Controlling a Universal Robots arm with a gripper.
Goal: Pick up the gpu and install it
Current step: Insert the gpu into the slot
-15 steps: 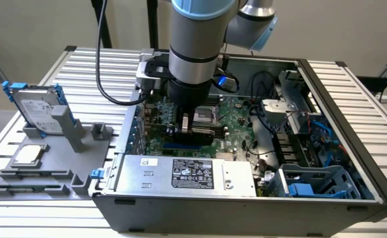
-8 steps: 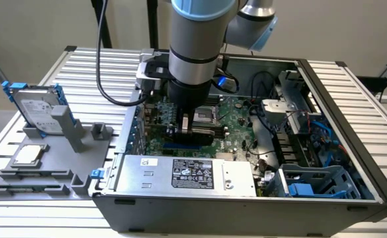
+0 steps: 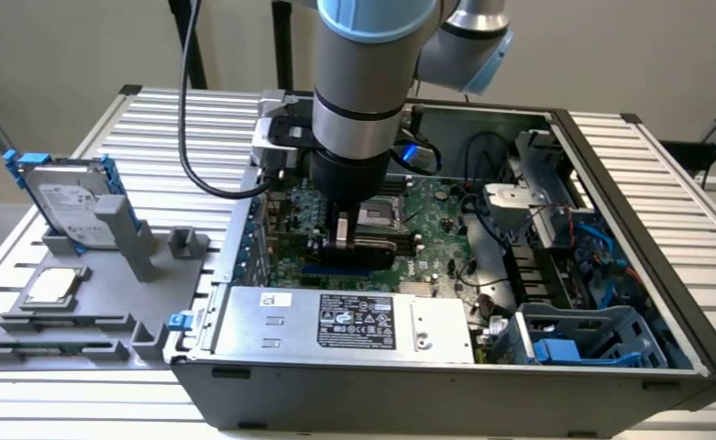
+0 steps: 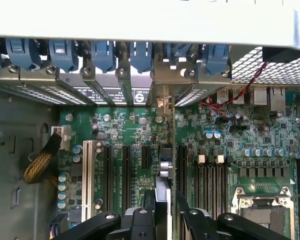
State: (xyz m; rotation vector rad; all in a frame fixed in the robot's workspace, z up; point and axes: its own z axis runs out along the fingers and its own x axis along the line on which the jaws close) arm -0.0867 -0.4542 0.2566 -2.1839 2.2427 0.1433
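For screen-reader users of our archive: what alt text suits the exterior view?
The robot's gripper holds the gpu on edge, low at the motherboard inside an open computer case. A hard drive stands in a grey rack at the exterior view's left.

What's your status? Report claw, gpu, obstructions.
Status: claw shut on gpu. Card edge-down over motherboard slots, inside case. Off to one side, braided cable, apart from card.
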